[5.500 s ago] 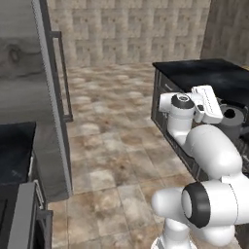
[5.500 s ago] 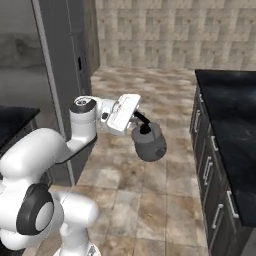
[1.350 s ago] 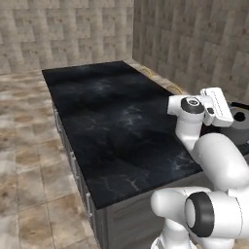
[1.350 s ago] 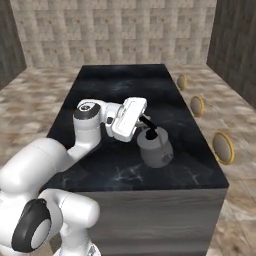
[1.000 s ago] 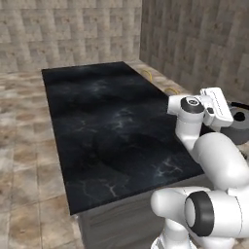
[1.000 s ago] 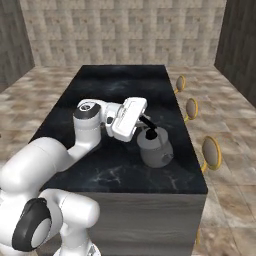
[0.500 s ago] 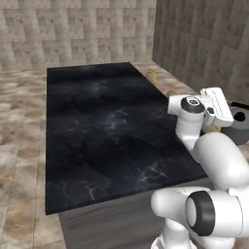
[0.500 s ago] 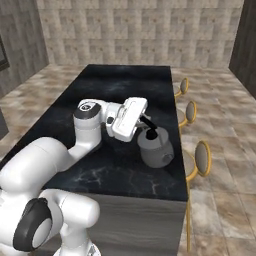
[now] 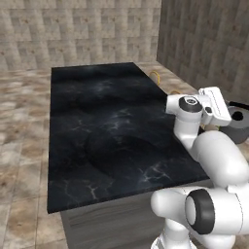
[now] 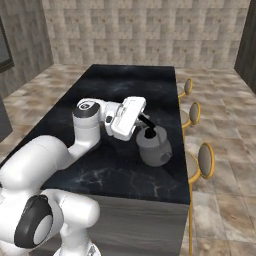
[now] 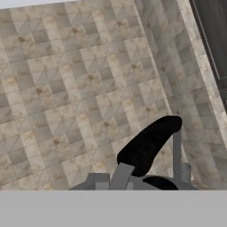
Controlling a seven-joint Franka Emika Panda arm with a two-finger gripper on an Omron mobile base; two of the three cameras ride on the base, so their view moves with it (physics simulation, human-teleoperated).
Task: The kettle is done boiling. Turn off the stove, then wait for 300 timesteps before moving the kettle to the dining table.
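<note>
Kettle [image 10: 154, 148] hangs from the gripper [image 10: 145, 123], lifted clear of the table [image 10: 125, 165], above the top's right part near the edge on the stools' side in the right base view. Fingers clamped on its black handle [image 11: 148, 144], shut tight around it. In the hand view the handle runs as a thick dark bar from lower centre up to the right, w/ grey lid parts just below it.

Kettle sits roughly upright, tilted a little; body hangs below and to the right of the white hand. Handle arches over the top, its long axis running from the hand out toward the stools. Spout direction: can't tell from these views.

Left base view: kettle [image 9: 237, 125] peeks out at the far right, behind the hand and forearm, only partly hidden.

Table is long, black w/ white veins, grey panel sides; its long axis runs away from the robot. Base is parked at the near short end.

Three stools [image 10: 204, 161] w/ yellow-rimmed round backs line the table's right side, one behind the other. Tiled floor [image 10: 225, 125] around; stone-block walls behind.
</note>
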